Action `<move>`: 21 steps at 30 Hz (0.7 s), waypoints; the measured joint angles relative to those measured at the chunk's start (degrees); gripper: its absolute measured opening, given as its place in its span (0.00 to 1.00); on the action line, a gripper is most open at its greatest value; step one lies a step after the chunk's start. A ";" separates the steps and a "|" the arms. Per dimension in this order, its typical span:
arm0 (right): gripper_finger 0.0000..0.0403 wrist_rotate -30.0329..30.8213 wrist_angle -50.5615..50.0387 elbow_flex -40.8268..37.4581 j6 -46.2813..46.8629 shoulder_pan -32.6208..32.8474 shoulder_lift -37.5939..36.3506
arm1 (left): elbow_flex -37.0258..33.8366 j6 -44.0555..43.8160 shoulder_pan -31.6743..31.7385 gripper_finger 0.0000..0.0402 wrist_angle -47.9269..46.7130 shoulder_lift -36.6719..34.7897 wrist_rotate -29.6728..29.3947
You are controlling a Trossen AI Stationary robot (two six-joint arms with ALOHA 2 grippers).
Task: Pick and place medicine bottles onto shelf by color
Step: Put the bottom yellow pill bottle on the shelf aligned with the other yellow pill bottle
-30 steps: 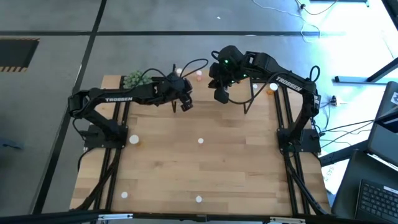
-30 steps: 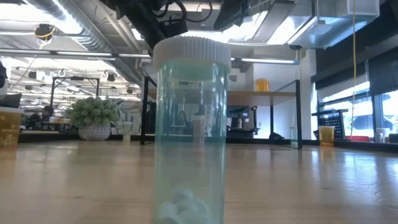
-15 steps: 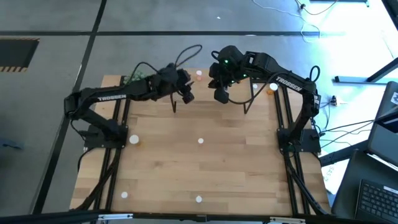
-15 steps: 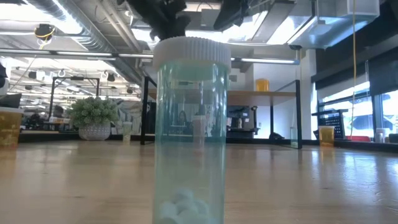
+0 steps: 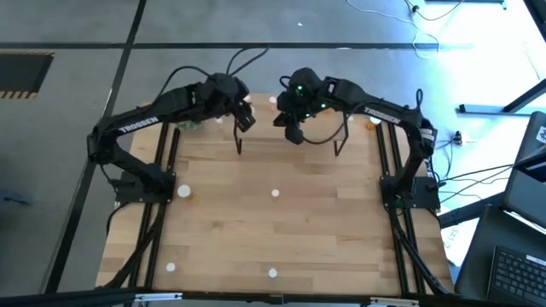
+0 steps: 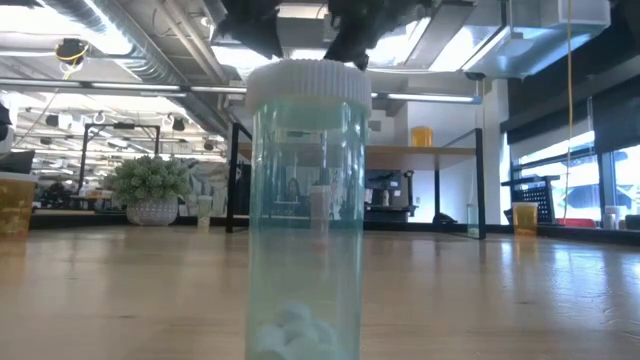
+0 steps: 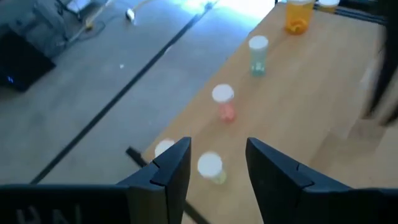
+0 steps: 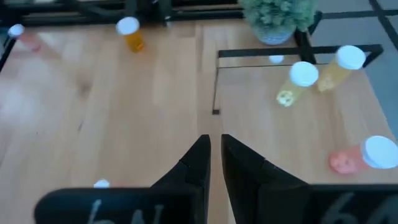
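Left gripper (image 7: 217, 163) open, right gripper (image 8: 214, 158) closed empty; green bottle (image 6: 305, 210) holds white pills (image 6: 292, 328).

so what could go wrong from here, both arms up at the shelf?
1. Left pincer is open and empty above small bottles crowded near the table edge; lowering onto the yellowish bottle could tip the pink bottle or push one off.
2. Right pincer hangs shut close beside the left arm over the shelf; the arms might collide.

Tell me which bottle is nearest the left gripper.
The yellowish bottle, seen between the fingers of the open left gripper; the pink bottle, green bottle and orange bottle stand farther off.
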 joint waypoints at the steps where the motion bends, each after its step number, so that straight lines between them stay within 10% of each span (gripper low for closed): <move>1: 0.11 0.04 1.72 -0.93 0.71 -0.32 0.40 | 0.69 -0.56 0.00 0.37 -1.48 -0.02 0.00; 21: 0.11 9.15 22.59 -5.32 9.14 -1.62 12.11 | 1.50 -6.05 -0.57 0.37 -9.78 -0.02 -0.18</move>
